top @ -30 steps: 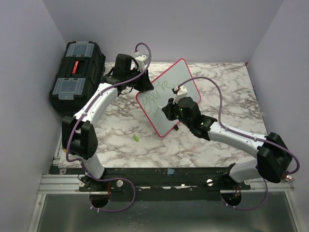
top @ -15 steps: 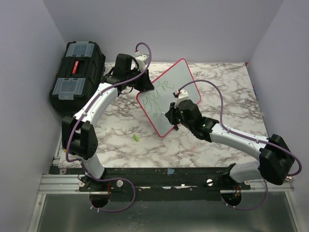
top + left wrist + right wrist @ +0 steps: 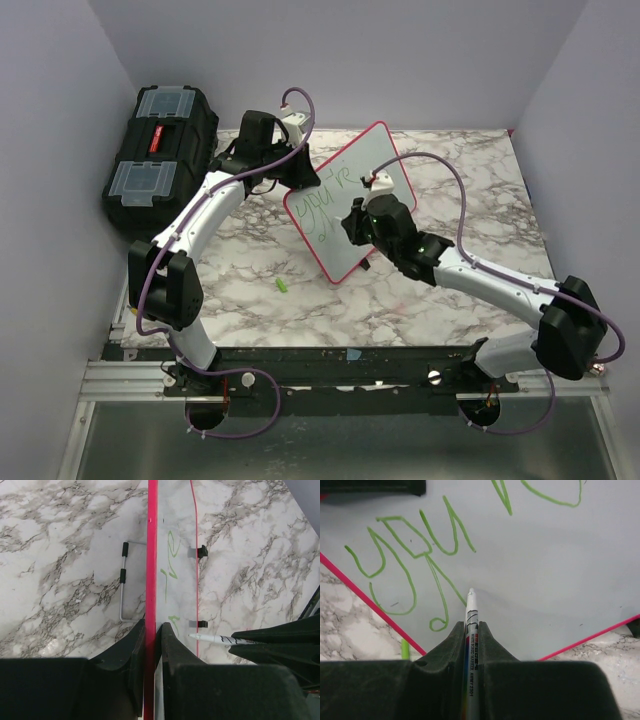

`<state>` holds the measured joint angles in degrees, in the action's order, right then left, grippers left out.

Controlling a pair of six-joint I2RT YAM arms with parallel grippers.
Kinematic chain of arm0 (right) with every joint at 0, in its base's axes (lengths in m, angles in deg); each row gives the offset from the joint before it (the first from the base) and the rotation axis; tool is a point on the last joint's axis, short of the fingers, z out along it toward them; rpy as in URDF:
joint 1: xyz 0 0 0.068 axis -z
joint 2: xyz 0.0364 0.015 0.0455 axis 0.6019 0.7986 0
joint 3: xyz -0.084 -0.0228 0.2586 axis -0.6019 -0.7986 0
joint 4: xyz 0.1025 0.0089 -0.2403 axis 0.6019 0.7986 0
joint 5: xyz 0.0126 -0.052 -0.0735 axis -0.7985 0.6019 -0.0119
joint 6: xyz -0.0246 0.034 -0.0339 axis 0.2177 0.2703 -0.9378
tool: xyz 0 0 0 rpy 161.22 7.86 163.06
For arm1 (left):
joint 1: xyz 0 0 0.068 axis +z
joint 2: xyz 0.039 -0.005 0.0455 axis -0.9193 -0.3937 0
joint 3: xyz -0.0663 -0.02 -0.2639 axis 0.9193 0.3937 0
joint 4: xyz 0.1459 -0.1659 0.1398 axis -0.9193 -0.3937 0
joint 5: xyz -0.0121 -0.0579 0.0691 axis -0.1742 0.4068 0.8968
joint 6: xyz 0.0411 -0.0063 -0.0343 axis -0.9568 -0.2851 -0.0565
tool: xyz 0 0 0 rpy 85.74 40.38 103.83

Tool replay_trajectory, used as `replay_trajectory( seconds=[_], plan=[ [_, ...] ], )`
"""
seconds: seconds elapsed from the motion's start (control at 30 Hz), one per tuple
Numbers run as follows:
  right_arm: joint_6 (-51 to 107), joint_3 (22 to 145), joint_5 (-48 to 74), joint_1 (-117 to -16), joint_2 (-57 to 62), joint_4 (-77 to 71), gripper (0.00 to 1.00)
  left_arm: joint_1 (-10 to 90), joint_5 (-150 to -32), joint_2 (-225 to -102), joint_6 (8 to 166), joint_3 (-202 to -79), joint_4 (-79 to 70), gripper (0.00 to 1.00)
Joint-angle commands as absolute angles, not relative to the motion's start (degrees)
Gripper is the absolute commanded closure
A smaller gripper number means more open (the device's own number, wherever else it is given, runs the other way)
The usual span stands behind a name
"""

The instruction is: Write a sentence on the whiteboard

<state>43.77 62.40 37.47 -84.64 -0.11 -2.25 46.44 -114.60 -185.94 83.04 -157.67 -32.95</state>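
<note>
The whiteboard stands tilted up off the desk, a little toward 12 o'clock from its centre. The left fingers are clamped on its red frame at the board's 10 o'clock edge, likely to brace it against writing pressure. The right fingers are closed on a white marker. Its tip is at the board face, just under the green lettering; whether it touches I cannot tell. The sentence looks unfinished, its second line barely begun.
</note>
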Motion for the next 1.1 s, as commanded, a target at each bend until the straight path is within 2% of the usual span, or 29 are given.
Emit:
replay_trajectory(
  seconds=[0.0, 0.73, 1.07],
  plan=[
    [44.25, 65.77, 41.88, -84.6, 2.52, -2.36, 0.99, 45.12, -113.6, -187.72, 79.03, -156.79, -38.26, 1.0],
    [43.35, 61.93, 37.01, -84.56, 2.66, -2.44, 0.99, 45.11, -114.41, -188.24, 78.88, -156.97, -37.43, 1.0],
    [42.81, 61.25, 41.01, -84.57, 2.05, -0.29, 0.99, 45.14, -114.91, -188.74, 79.1, -157.56, -37.36, 1.0]
  ],
)
